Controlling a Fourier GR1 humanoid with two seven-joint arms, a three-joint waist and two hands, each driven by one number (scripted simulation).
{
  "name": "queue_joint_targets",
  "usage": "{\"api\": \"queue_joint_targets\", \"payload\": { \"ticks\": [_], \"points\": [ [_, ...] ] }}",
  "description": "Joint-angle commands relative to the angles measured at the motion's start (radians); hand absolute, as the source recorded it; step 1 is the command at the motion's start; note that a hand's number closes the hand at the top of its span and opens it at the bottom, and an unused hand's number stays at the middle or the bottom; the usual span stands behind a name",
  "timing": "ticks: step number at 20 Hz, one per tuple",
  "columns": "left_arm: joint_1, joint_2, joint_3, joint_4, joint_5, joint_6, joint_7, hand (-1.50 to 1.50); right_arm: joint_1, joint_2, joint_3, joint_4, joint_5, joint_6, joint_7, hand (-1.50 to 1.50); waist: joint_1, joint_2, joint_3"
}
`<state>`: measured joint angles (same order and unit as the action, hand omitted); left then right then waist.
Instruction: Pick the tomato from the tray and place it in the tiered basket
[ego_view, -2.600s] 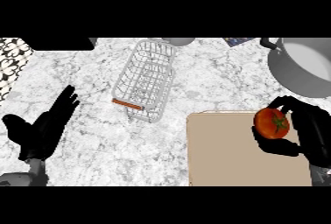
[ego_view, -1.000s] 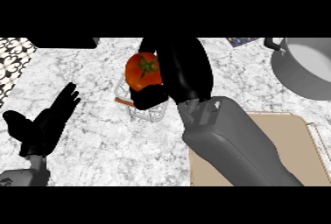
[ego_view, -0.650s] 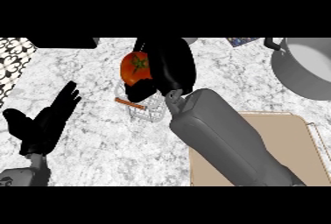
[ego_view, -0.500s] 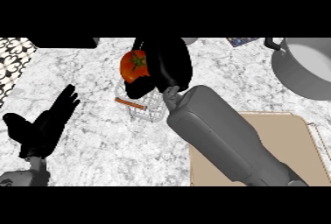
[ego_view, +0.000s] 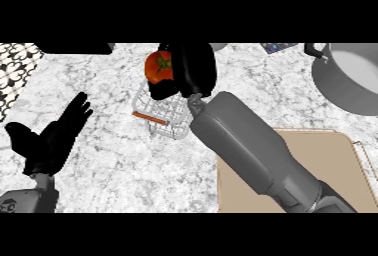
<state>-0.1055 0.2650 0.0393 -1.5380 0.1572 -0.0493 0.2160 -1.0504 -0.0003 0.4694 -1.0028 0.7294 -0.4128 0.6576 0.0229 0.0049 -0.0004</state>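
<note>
Bench (ego_view: 111, 165) of pale marble carries everything. Toward its near right corner lies the tan tray (ego_view: 336, 175), and a grey pot (ego_view: 351, 75) sits at the far right corner. The wire basket (ego_view: 164, 112) stands near the far edge, partly hidden. Over it the right hand (ego_view: 193, 70) curls round the tomato (ego_view: 159, 67). At the near left the left hand (ego_view: 52, 137) rests with fingers spread.
</note>
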Motion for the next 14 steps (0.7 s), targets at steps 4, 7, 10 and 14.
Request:
{"api": "queue_joint_targets", "payload": {
  "ticks": [4, 7, 10, 14],
  "points": [
    [-0.009, -0.038, -0.035, -0.043, -0.048, 0.036, 0.030, 0.00, -0.116, 0.000, 0.017, 0.165, -0.133, -0.164, -0.059, -1.50, 0.008, 0.000, 0.000],
    [-0.005, -0.028, -0.002, 0.005, -0.029, 0.008, 0.000, 0.00, -0.135, 0.000, 0.041, 0.250, -0.151, -0.183, -0.115, -1.50, 0.006, 0.001, 0.000],
    [0.018, -0.023, -0.014, -0.026, -0.020, -0.021, 0.011, 0.00, -0.193, 0.000, 0.101, 0.288, -0.232, -0.251, -0.072, -1.50, 0.024, 0.003, 0.000],
    [-0.021, -0.043, -0.021, -0.003, -0.032, 0.001, 0.027, 0.00, -0.194, 0.000, 0.044, 0.259, -0.333, -0.330, -0.110, -1.50, 0.029, 0.006, 0.000]
  ]
}}
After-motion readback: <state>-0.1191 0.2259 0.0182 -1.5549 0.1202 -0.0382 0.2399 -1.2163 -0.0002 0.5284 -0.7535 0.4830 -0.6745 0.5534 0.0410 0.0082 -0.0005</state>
